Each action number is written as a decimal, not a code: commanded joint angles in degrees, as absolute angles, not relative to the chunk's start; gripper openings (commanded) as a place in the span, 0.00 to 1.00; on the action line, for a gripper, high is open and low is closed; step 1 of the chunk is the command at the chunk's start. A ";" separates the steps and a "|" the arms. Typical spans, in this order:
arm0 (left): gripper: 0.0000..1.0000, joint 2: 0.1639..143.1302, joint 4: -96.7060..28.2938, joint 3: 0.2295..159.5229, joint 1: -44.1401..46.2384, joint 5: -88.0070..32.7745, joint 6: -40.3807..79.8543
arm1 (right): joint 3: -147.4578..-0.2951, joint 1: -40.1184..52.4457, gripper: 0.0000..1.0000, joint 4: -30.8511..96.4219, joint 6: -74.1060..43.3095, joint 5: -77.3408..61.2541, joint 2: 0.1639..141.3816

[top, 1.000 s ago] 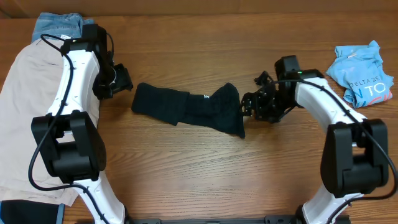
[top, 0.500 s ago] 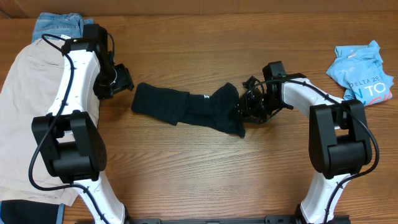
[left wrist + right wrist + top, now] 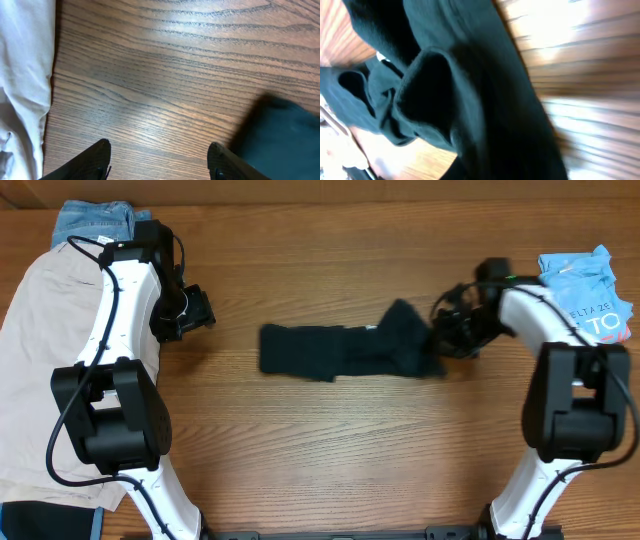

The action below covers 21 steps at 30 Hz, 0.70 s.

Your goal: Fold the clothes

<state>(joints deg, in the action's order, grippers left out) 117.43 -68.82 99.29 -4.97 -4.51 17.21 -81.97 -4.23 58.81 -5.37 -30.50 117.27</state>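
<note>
The right end effector (image 3: 447, 340) has closed on the black T-shirt (image 3: 340, 352) and dragged it from the middle of the tabletop (image 3: 330, 450) toward the right edge, probably to spread it for folding. The left end effector (image 3: 195, 310) stays wide and empty.

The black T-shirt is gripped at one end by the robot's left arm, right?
No, it is the right gripper that grips the black T-shirt at one end, as the overhead view shows; the left gripper hangs open, apart from it.

"to" in white letters, on light-blue tee (image 3: 590, 280)
</note>
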 commanded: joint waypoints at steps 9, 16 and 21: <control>0.66 117.51 -68.73 100.55 -4.75 -4.93 16.73 | -99.20 3.03 0.20 68.40 0.95 -28.03 111.48; 0.67 117.51 -68.66 100.55 -4.75 -4.91 16.73 | -101.69 18.59 0.20 65.87 -1.06 -25.82 111.57; 0.68 117.51 -68.79 100.55 -4.75 -4.93 16.71 | -101.69 24.97 0.32 64.82 -9.56 -7.90 111.57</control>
